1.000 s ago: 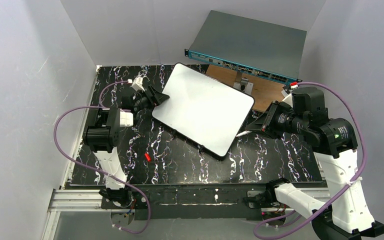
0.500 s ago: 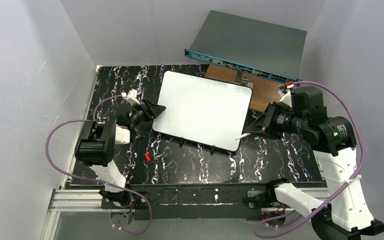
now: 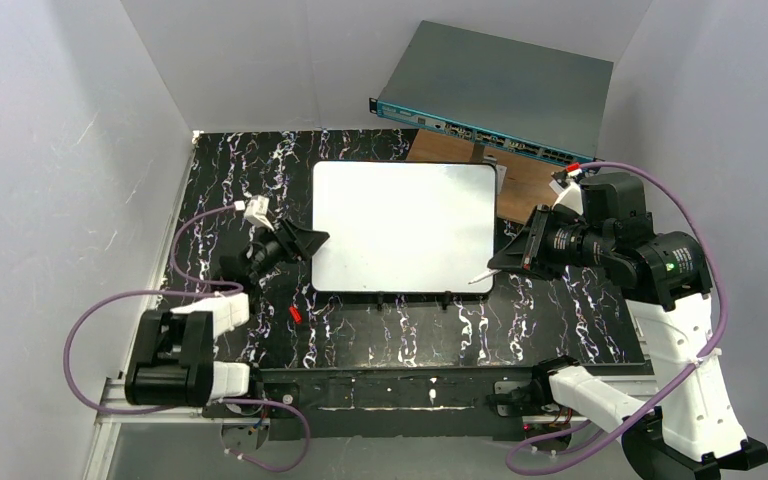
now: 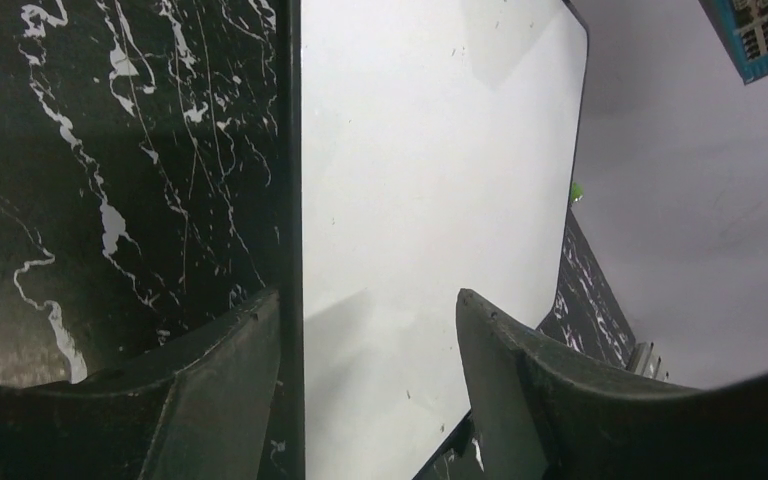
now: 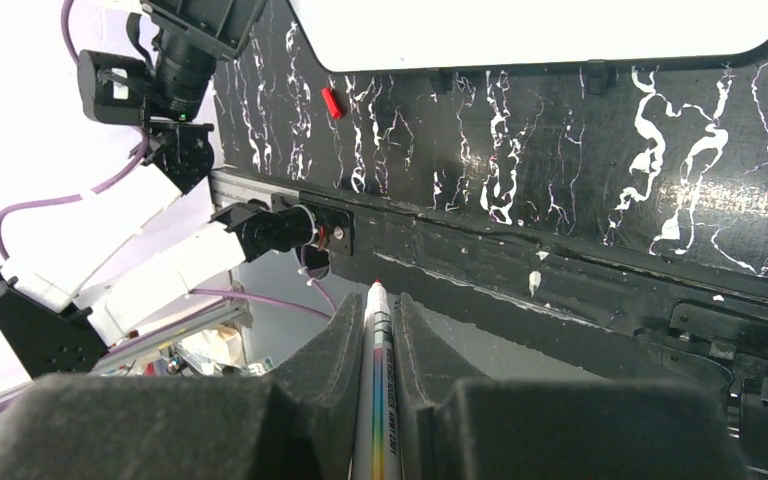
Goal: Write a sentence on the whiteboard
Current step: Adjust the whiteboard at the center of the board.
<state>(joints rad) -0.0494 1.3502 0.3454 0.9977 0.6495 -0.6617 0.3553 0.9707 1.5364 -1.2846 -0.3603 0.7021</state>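
At left, my left claw [image 3: 310, 240] stands part-open astride the left edge of the whiteboard [image 3: 405, 225]; the board has swung from skewed to square on the counter [image 3: 380, 330], blank, which I judge ready for writing; right claw [image 3: 505, 265] clamps the marker [image 3: 480, 277] by the near-right corner, free counter nearward.

Black marbled table [image 3: 380, 330] bears the whiteboard [image 3: 405, 225] and, perhaps, a red cap [image 3: 295, 314].
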